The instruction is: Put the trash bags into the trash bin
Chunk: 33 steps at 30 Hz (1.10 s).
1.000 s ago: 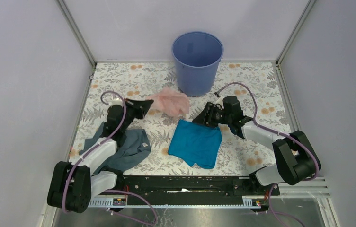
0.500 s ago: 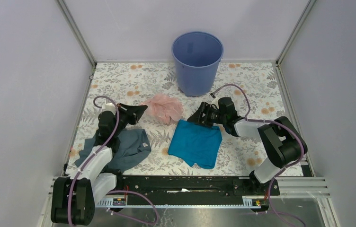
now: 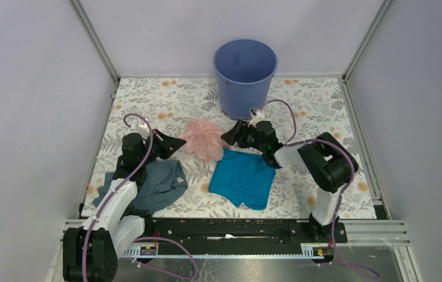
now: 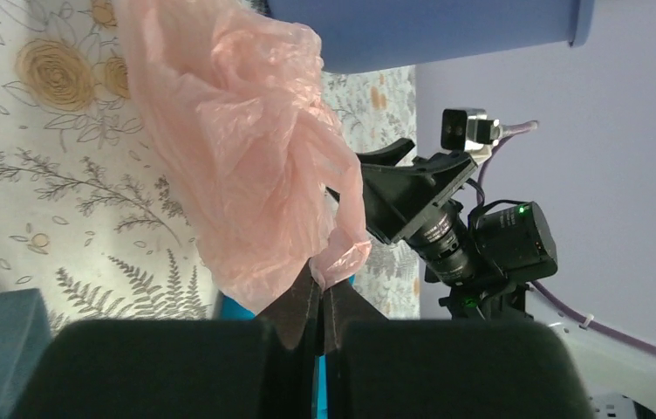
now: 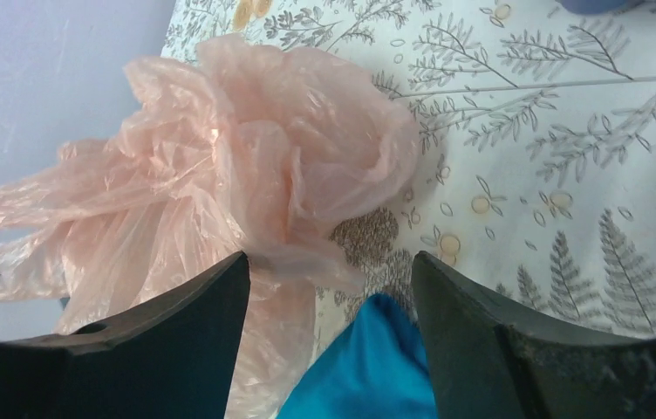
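Floral worktop [image 3: 166, 94] carries the pink trash bag [image 3: 204, 136] crumpled near the blue trash bin [image 3: 245, 76], not yet binned, its edge pinched by the left end effector [image 3: 177, 142] while the right end effector [image 3: 228, 136] faces it with jaws spread.

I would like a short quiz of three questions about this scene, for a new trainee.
1. True or false: the pink bag lies inside the trash bin.
2. Which gripper is shut on the bag? A) left gripper B) right gripper
3. Fill in: the cloth nearest the right gripper is ____ in colour.
Key: 1 false; 2 A; 3 teal.
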Each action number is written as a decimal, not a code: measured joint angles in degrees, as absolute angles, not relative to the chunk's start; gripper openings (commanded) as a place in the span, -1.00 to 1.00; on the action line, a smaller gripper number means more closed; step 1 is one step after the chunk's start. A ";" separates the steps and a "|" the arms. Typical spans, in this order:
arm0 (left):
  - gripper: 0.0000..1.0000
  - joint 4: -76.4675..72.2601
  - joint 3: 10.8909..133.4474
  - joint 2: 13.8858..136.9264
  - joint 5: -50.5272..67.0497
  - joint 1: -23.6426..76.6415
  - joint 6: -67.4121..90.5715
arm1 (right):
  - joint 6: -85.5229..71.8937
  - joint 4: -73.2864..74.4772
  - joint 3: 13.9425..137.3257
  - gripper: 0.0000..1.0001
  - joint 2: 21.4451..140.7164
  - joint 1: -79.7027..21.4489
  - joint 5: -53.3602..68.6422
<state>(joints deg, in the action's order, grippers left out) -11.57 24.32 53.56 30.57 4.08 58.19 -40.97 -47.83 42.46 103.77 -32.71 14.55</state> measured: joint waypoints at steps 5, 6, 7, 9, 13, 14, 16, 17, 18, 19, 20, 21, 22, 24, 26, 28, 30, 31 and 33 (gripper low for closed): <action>-1.00 -6.72 24.77 52.66 29.78 4.08 53.34 | -37.39 -55.66 44.12 0.41 110.19 -36.42 10.74; -1.00 -6.26 24.77 52.66 29.76 4.08 52.80 | -36.82 -57.80 44.05 0.39 111.26 -37.28 10.52; -1.00 -5.96 24.80 52.69 29.76 4.08 52.31 | -36.45 -59.57 44.01 0.38 112.05 -37.85 10.55; -1.00 -5.89 24.80 52.86 29.87 4.08 51.83 | -35.77 -63.16 43.97 0.38 113.38 -38.65 11.16; -1.00 -6.11 24.84 53.39 30.96 4.08 51.42 | -34.54 -69.41 44.34 0.36 115.33 -38.76 12.99; -1.00 -6.09 24.93 53.43 31.38 4.10 51.44 | -34.28 -70.41 44.88 0.30 116.05 -38.76 13.30; -1.00 -6.09 25.47 53.43 32.49 4.10 51.46 | -33.89 -71.85 46.02 0.17 117.40 -38.76 14.46; -1.00 -6.11 26.00 53.41 33.12 4.10 51.44 | -33.76 -72.36 46.46 0.11 117.91 -38.79 14.96; -1.00 -6.13 26.61 53.30 33.85 4.10 51.44 | -33.63 -72.64 46.85 0.02 118.21 -38.79 15.62; -1.00 -6.15 27.09 53.15 34.41 4.10 51.46 | -33.52 -72.66 47.27 -0.09 118.37 -38.79 16.05; -1.00 -6.39 27.59 52.80 35.14 4.08 51.44 | -33.39 -72.71 47.79 -0.26 118.41 -38.79 16.29; -1.00 -6.76 27.99 52.36 36.03 4.08 51.44 | -33.19 -72.79 48.18 -0.45 118.41 -38.79 16.60; -1.00 -7.14 28.38 51.94 36.93 4.10 51.42 | -33.15 -72.79 48.66 -0.61 118.41 -38.79 16.64; -1.00 -7.79 29.21 51.35 39.11 4.10 51.46 | -33.04 -72.38 48.88 -0.86 118.24 -38.79 16.58; -1.00 -10.70 29.54 51.16 42.11 4.08 52.75 | -33.30 -70.94 47.90 -0.87 116.71 -38.79 16.08; -1.00 -16.19 29.39 51.31 45.41 4.10 56.47 | -33.78 -67.77 45.58 -0.39 113.01 -38.79 15.35; -1.00 -25.17 28.75 51.94 48.01 4.27 62.48 | -34.79 -62.85 43.05 0.02 107.07 -38.79 14.04; -1.00 -30.06 28.23 52.31 48.73 4.47 65.82 | -34.94 -60.20 41.54 0.07 103.22 -38.79 13.34; -1.00 -38.87 27.42 53.60 49.21 5.26 72.55 | -35.46 -55.13 38.44 0.18 95.13 -38.70 12.29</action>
<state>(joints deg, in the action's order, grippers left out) -38.87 27.42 53.60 49.21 5.26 72.55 -35.46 -55.13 38.44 95.13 -38.70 12.29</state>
